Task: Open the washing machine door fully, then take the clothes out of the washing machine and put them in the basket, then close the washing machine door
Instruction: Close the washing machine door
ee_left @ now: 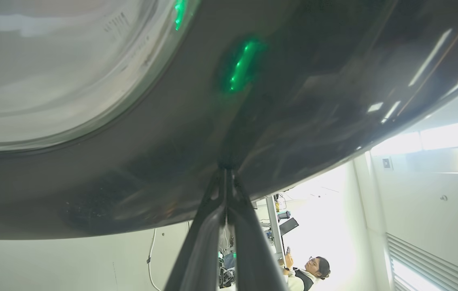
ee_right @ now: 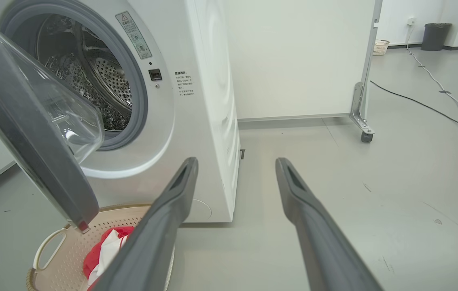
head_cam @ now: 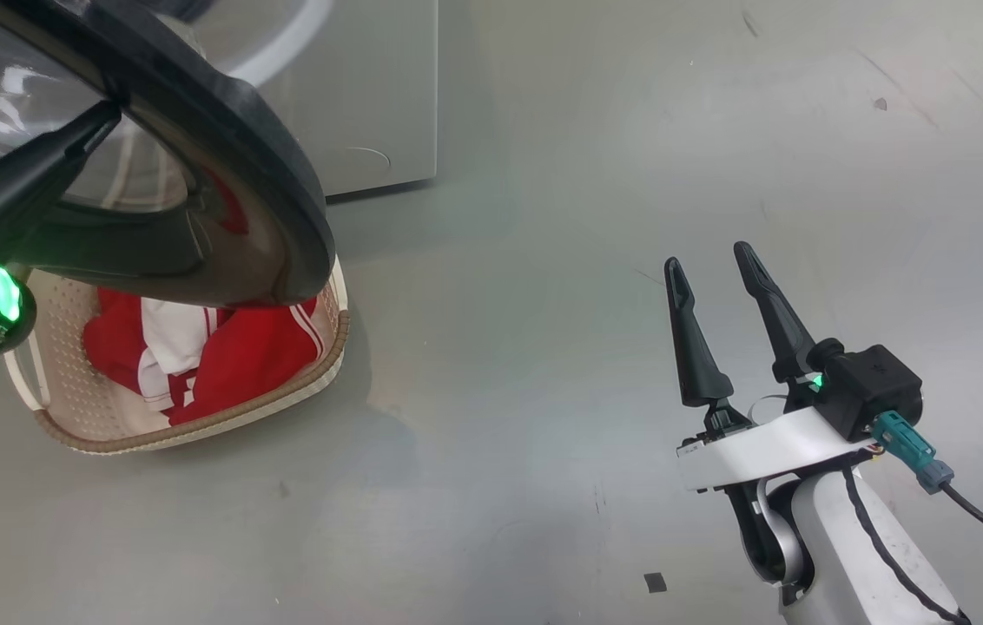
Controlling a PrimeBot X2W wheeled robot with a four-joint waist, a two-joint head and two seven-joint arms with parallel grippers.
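The washing machine door [head_cam: 266, 130] stands part open, its black rim [ee_right: 22, 133] hanging over the basket [head_cam: 196, 430]. My left gripper [head_cam: 109, 113] is shut, its tips [ee_left: 225, 171] pressed against the door's glossy rim [ee_left: 293, 101] beside the glass bowl [ee_left: 51, 72]. The red and white clothes [head_cam: 231, 356] lie in the cream basket [ee_right: 71, 246] in front of the white washing machine [ee_right: 196, 121]. No clothes show in its steel drum [ee_right: 91, 81]. My right gripper [head_cam: 709, 259] hangs open over bare floor, well right of the basket, with nothing between its fingers [ee_right: 164, 226].
A white partition panel [ee_right: 302, 56] on castors [ee_right: 366, 135] stands right of the machine. Cables [ee_right: 435, 109] run across the grey floor, with a dark bin [ee_right: 435, 36] far behind. A person [ee_left: 314, 268] sits in the background of the left wrist view.
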